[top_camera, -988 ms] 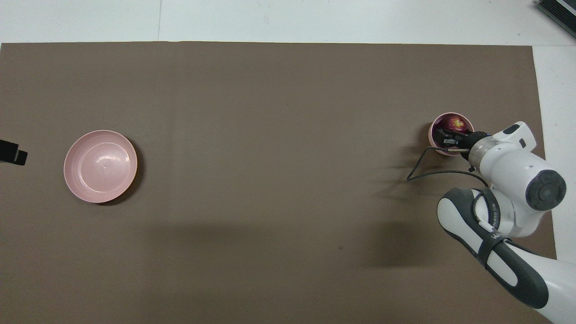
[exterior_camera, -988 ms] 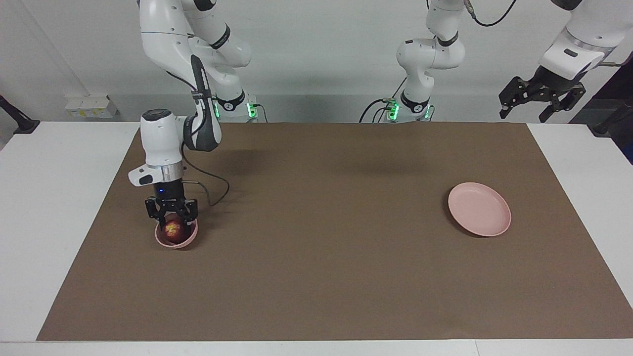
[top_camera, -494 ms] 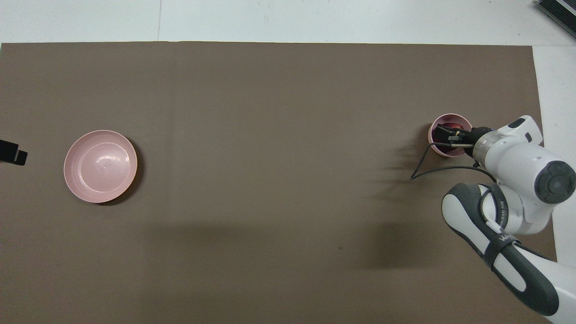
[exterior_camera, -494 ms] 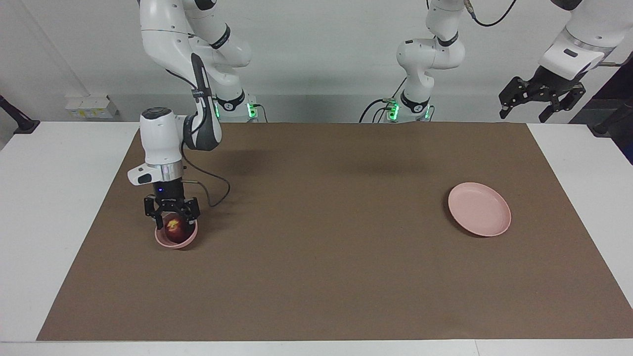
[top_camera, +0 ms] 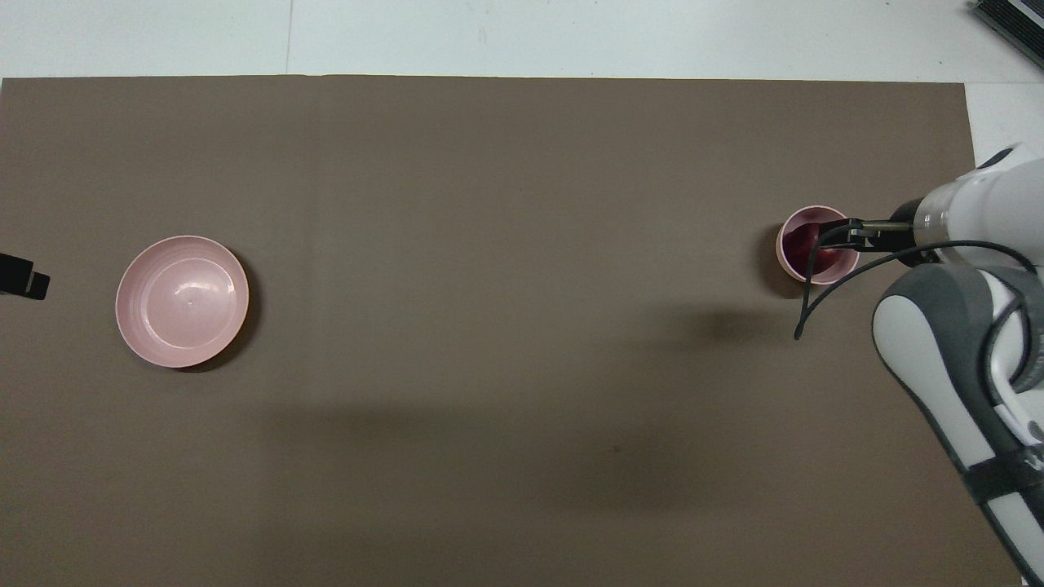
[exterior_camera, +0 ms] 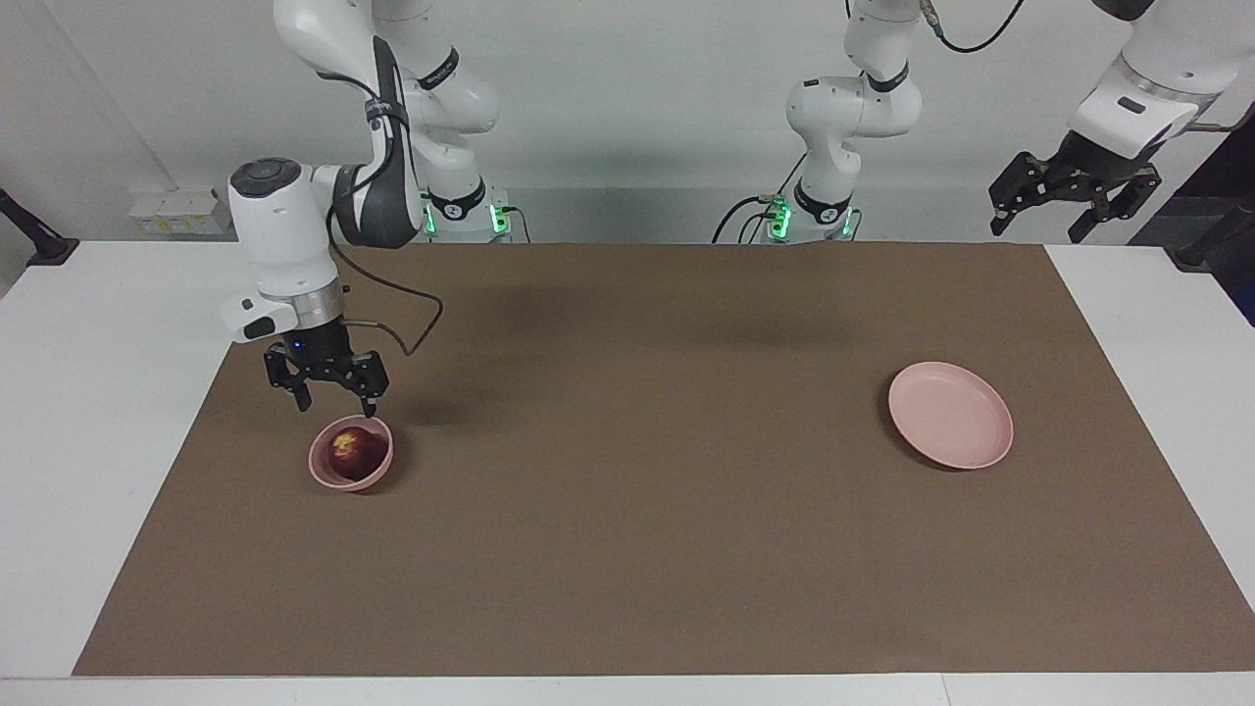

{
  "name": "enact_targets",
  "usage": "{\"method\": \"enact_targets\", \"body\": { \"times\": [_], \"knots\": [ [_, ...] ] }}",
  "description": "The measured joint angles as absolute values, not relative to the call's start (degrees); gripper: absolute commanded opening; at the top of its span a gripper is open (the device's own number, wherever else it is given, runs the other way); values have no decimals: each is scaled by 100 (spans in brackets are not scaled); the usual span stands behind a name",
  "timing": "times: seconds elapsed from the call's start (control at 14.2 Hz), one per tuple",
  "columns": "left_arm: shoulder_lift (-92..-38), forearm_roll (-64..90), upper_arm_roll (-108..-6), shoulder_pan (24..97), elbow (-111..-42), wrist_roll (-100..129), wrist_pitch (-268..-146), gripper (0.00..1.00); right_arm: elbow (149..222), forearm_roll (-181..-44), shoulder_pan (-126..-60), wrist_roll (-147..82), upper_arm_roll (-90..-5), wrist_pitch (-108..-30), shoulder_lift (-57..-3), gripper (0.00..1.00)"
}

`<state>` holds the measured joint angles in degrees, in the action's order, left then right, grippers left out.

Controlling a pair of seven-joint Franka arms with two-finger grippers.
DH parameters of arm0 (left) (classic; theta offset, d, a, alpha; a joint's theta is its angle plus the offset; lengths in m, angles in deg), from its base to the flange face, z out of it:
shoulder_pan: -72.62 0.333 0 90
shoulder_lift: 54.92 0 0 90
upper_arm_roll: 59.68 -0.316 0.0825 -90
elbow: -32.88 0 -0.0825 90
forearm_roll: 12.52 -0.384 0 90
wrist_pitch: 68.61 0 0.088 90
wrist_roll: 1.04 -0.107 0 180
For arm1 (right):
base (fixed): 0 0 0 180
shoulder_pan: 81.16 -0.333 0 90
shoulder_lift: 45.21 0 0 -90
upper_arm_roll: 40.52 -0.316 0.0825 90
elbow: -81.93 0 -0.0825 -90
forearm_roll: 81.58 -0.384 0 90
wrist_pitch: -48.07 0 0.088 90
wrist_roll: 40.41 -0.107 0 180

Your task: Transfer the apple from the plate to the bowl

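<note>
— Where is the apple [exterior_camera: 354, 450]?

— In the bowl [exterior_camera: 325, 472], at the lower left of the facing view. It sits down inside the pink wall with its yellow patch up, nothing touching it. From overhead the bowl [top_camera: 788, 265] lies at the right edge of the brown mat [top_camera: 489, 326], and only a dark red sliver of the apple [top_camera: 803, 243] shows past the arm's cable.

— And the right gripper [exterior_camera: 333, 403]?

— It hangs in the air well above the bowl's rim on the side toward the robots. Its two fingers are spread wide apart, pointing down, with nothing between them. There is a clear gap between the fingertips [exterior_camera: 371, 406] and the apple, so it touches neither fruit nor bowl. In the overhead view the right gripper [top_camera: 844, 235] overlaps the bowl's edge.

— What about the left gripper [exterior_camera: 1044, 227]?

— High at the upper right of the facing view, over the white table [exterior_camera: 1128, 294] past the mat's corner. That arm waits. Its fingers stand apart and hold nothing. Overhead, only a black tip of the left gripper [top_camera: 24, 277] pokes in at the left edge.

— The plate [exterior_camera: 950, 414]?

— Bare, flat on the mat at the right of the facing view, toward the left arm's end of the table and well apart from the bowl. From overhead the plate [top_camera: 182, 301] sits at middle left.
</note>
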<state>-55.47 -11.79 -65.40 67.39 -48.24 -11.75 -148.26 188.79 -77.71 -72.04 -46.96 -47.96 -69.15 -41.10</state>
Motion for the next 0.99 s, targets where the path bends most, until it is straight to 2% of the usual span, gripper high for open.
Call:
{"method": "enact_targets", "body": {
  "times": [0.21,0.42,0.64,0.99],
  "knots": [
    [-5547,-1179,-6540,6739,-4824,-1175,-14826,100,18460,-7815,-7204,-4703,-4833,-5865,-4412,100],
    [-5547,-1179,-6540,6739,-4824,-1175,-14826,100,18412,-7825,-7207,-4890,-5177,-5177,-4861,100],
    [-5547,-1179,-6540,6739,-4824,-1175,-14826,100,18391,-7828,-7244,-5307,-5587,-4834,-5042,100],
    [-5547,-1179,-6540,6739,-4824,-1175,-14826,100,18034,-8055,-7138,-4889,-5312,-4378,-4985,100]
  ]
}}
